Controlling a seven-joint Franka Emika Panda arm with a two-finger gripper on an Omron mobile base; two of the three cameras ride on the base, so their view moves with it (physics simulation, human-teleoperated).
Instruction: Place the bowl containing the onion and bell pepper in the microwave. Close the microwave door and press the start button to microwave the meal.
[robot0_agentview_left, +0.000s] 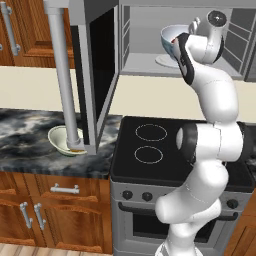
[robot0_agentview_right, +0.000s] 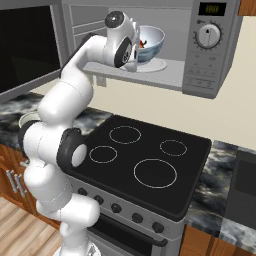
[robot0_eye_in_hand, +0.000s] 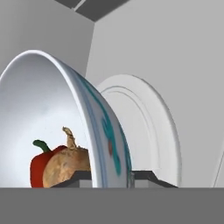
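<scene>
While no lettering reads, the hand (robot0_eye_in_hand: 111, 176) pinches the bowl (robot0_eye_in_hand: 65, 113) rim

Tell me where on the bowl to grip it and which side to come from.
Grip the bowl by its thin rim wall, coming from the microwave's open front. The hand view shows the pincer straddling that wall, one finger inside near the onion, one outside; the deep body looks too wide to span.

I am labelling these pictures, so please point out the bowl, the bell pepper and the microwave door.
the bowl (robot0_agentview_right: 152, 42), right base view, on its light blue outer wall.
the bell pepper (robot0_eye_in_hand: 37, 168), hand view, on its red skin.
the microwave door (robot0_agentview_left: 102, 75), left base view, on its black glass panel.
</scene>
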